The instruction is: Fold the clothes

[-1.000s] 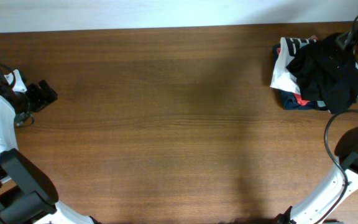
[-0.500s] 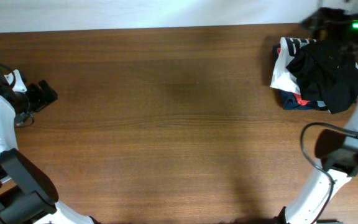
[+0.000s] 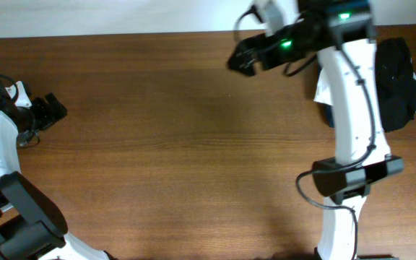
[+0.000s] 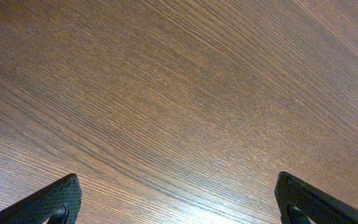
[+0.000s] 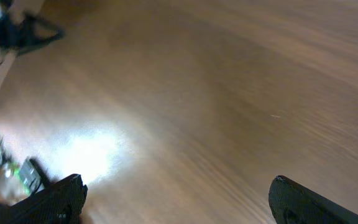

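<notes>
Looking down on a big brown wooden surface [image 3: 193,144], bare through the middle and across the whole left half. Loads of open room to move there, from near edge to far edge.

Spotted the black top [image 3: 399,79] way over in the far right corner, bunched in a heap. Hugging the right edge and just short of the far edge. Sharing the pile with a white garment [image 3: 323,90] and a sliver of a navy garment [image 3: 328,114], both poking out on its left side. Partly hidden behind the right arm [image 3: 352,108], stretched from the near edge up past the heap toward the far edge.

Right pincer [image 3: 242,59] out at the end of that arm, pointing left. Hovering close to the far edge around the middle, well apart from the top. Released: fingertips [image 5: 58,200] spread wide in the wrist view, only blurry wood between them.

Left pincer [image 3: 53,108] tucked by the left edge, roughly halfway between near and far. Also released, fingertips [image 4: 58,199] wide apart over plain wood grain. About as far from the heap as possible on this surface.
</notes>
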You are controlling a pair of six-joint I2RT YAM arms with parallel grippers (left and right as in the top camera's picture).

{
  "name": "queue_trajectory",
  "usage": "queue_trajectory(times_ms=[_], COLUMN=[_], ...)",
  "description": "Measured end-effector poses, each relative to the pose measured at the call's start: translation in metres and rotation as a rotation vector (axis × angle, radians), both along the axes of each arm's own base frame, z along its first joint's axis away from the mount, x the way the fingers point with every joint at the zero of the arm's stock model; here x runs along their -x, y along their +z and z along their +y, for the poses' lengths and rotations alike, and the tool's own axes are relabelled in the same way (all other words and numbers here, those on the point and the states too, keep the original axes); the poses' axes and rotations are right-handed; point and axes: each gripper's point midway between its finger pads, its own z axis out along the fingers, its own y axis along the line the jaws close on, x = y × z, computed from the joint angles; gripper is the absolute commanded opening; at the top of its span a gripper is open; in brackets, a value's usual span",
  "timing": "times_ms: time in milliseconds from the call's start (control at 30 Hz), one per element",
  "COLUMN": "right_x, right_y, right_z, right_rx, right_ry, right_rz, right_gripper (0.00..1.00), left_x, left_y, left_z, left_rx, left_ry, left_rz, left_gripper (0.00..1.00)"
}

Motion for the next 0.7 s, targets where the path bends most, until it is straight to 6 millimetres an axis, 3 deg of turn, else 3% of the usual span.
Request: queue_trajectory(times_ms=[100, 200, 500, 700], right_x=[0.012, 0.017, 0.024, 0.006], right_y=[-0.003, -0.007, -0.015, 0.013], right_z=[0.025, 0.035, 0.035, 0.046], right_rx=[0.036, 0.082, 0.142, 0.167], right_ry=[0.054, 0.070, 0.069, 0.044], right_rz=[-0.010, -0.025, -0.013, -0.205], right_gripper=[0.99, 0.99, 0.99, 0.99], left_x=[0.000, 0.000, 0.000, 0.000], left_y=[0.000, 0.000, 0.000, 0.000], left_z=[0.000, 0.000, 0.000, 0.000], left_rx=[0.000, 0.000, 0.000, 0.000], left_ry=[0.000, 0.000, 0.000, 0.000], left_rz=[0.000, -0.001, 0.000, 0.000], left_gripper=[0.99, 0.99, 0.99, 0.99])
